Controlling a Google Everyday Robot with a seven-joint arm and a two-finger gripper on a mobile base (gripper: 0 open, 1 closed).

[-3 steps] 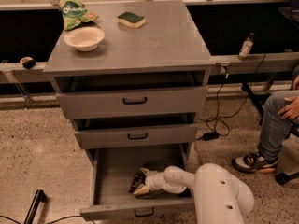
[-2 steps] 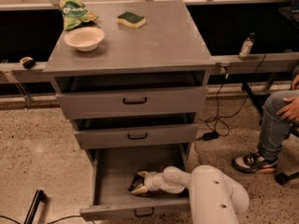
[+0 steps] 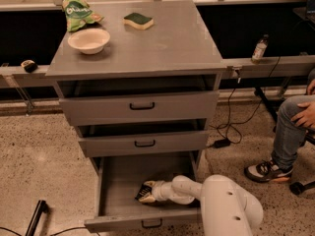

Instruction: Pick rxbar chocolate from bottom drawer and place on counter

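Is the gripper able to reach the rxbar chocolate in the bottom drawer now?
Probably yes: the bottom drawer stands open, and the gripper is inside it, right at the dark rxbar chocolate, nothing between.

the pincer (image 3: 146,192) sits low inside the bottom drawer (image 3: 118,181), its tip merging with a dark patch that may be the rxbar chocolate (image 3: 142,187); no print can be made out there. the white arm (image 3: 226,210) runs off the bottom edge, and so does the drawer's front. the seated person (image 3: 290,127) is cut by the right edge: only a leg, hand and shoe show. on the bench (image 3: 162,43), the lettering on the green bag (image 3: 78,13) is too blurred to read.
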